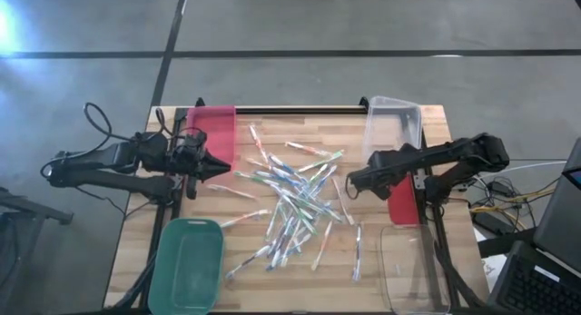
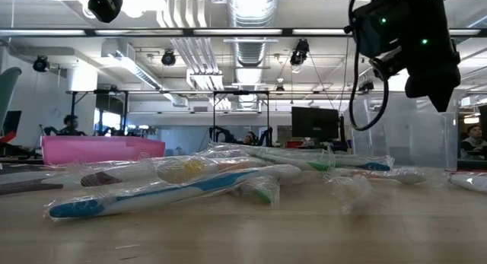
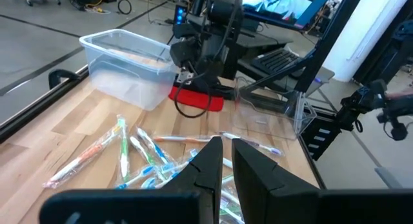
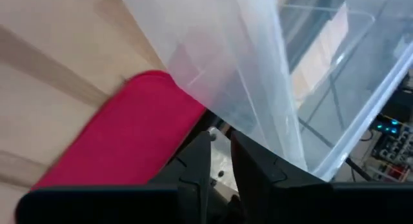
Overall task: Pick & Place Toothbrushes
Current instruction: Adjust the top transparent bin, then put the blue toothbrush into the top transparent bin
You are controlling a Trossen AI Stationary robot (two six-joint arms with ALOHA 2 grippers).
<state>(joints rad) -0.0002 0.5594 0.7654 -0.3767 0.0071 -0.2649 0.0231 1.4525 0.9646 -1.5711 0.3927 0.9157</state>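
Note:
Several toothbrushes (image 1: 295,201) in clear wrappers lie scattered on the wooden table's middle, and show in the low view (image 2: 190,184) and the left wrist view (image 3: 142,153). My left gripper (image 1: 225,166) hovers at the table's left side, pointing level toward the pile, its fingers (image 3: 224,153) shut with nothing between them. My right gripper (image 4: 219,146) hangs at the table's right side (image 1: 359,182), tipped downward over a flat red piece (image 4: 122,140) and beside a clear bin's wall (image 4: 258,75). Its fingers stand together and I see nothing between them.
A pink bin (image 1: 213,124) sits at the far left, a clear bin (image 1: 392,129) at the far right, a green bin (image 1: 189,260) at the near left, another clear bin (image 1: 413,265) at the near right. The flat red piece (image 1: 404,206) lies under the right arm.

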